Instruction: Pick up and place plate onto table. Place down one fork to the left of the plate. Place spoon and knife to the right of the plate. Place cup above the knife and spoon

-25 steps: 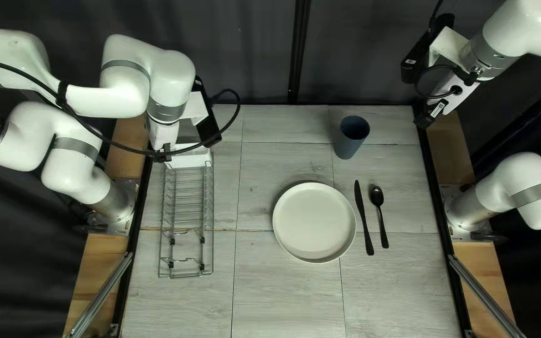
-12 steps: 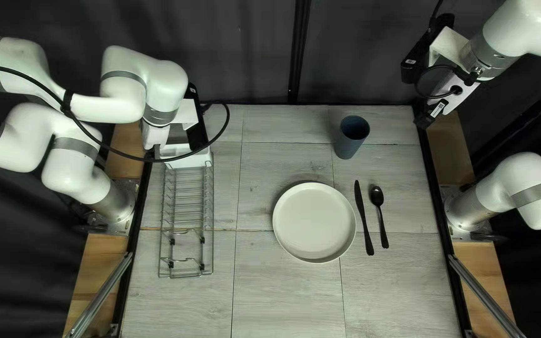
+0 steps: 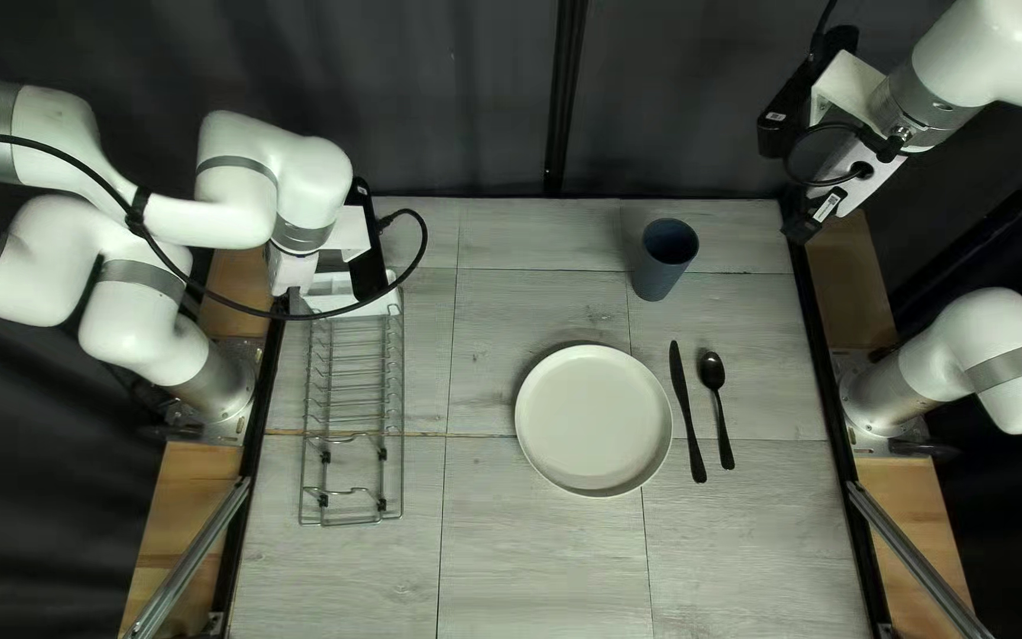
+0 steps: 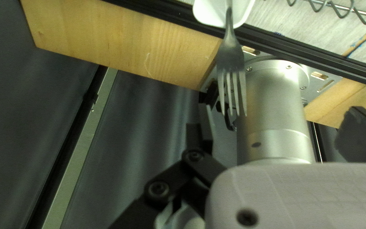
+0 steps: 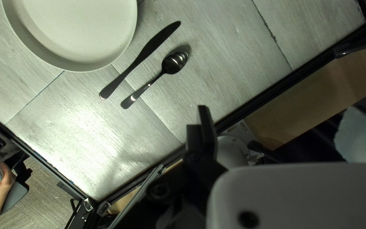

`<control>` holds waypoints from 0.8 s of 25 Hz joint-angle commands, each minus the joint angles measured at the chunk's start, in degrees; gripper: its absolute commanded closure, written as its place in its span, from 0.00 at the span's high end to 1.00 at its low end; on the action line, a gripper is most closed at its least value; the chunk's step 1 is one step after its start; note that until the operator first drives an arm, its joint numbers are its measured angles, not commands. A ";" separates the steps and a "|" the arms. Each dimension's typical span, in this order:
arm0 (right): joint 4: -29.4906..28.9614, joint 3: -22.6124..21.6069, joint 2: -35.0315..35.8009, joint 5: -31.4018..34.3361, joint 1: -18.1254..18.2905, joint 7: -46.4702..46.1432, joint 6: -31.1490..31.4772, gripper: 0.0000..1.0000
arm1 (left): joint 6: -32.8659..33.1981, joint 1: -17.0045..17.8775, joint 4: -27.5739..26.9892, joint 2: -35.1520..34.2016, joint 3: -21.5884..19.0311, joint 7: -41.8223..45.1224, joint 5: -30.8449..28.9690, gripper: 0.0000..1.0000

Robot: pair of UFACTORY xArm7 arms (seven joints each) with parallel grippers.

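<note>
My left gripper (image 3: 290, 270), fingertips hidden, hangs by the rack's white holder (image 3: 360, 303). In the left wrist view the left gripper (image 4: 276, 127) stands open; a fork (image 4: 231, 55) is ahead, tines toward it, nearer one finger, its other end at the white holder (image 4: 203, 12). The plate (image 3: 594, 420) lies mid-table. Right of it are the black knife (image 3: 685, 408) and spoon (image 3: 716, 402); the blue cup (image 3: 660, 263) stands beyond them. Above the far right corner hangs my right gripper (image 3: 804, 225); in its wrist view the right gripper (image 5: 276, 127) is open, holding nothing.
A wire dish rack (image 3: 354, 414) stands along the table's left side. Wooden boards (image 3: 241, 284) and black rails flank the table. The left arm's metal base (image 4: 276, 110) is close under its gripper. A person's hand (image 5: 6, 180) holds a can beyond the table edge.
My left arm's wrist has moved a little toward the left and toward the near side in the top left view, its cable following. The right arm and the tableware stayed put.
</note>
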State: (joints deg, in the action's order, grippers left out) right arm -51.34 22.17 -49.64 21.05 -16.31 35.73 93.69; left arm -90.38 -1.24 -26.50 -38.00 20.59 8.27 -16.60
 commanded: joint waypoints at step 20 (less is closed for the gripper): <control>0.00 0.00 0.00 0.00 0.00 0.00 0.00 1.00 | 3.09 -1.38 3.28 1.73 2.44 -0.66 -1.51 0.00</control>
State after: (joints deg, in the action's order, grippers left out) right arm -51.34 22.17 -49.64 21.05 -16.31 35.73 93.69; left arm -87.29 -2.62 -23.23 -36.28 23.02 7.61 -18.11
